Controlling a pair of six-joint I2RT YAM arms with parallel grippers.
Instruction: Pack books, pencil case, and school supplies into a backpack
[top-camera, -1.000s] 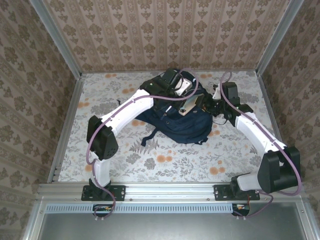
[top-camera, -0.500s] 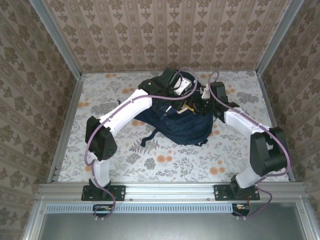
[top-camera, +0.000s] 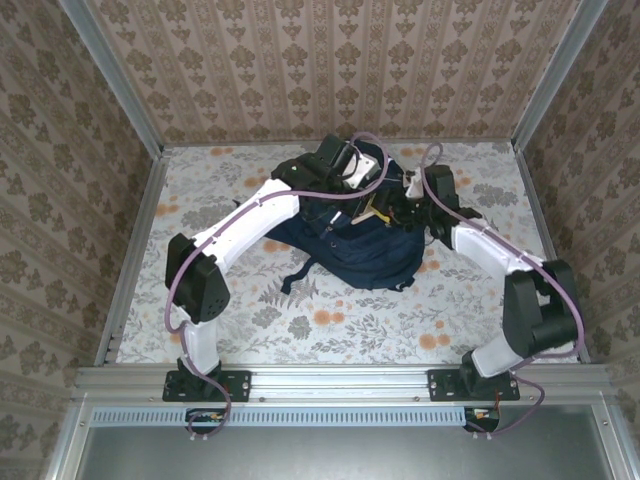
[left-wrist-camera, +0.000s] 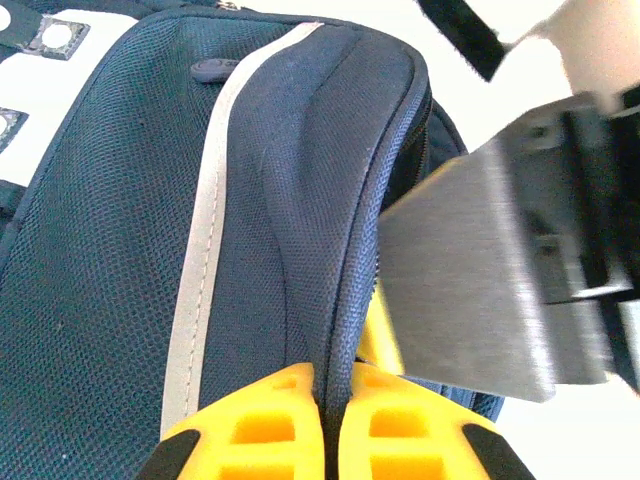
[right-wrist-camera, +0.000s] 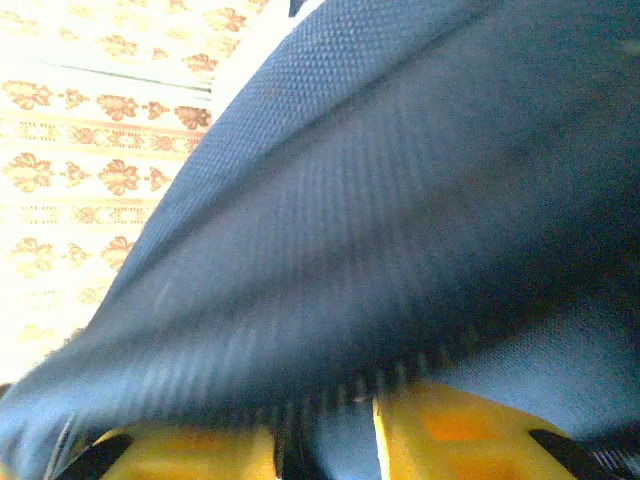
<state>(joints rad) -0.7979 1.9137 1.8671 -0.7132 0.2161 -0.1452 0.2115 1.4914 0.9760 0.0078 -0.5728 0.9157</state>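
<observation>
backpack (top-camera: 350, 255): navy, lying mid-table on the flowered table (top-camera: 200, 190), between the two arms.
left gripper (left-wrist-camera: 325, 425): yellow fingers pressed together on the backpack's zippered opening edge, a thin fold of cloth clamped between them.
right gripper (right-wrist-camera: 320, 445): at the backpack's right side, close to the left gripper; yellow fingers a little apart with navy cloth in the gap; blurred, cannot tell if it grips.
pale stripe (left-wrist-camera: 200, 270): runs along the panel beside the pinched edge.
</observation>
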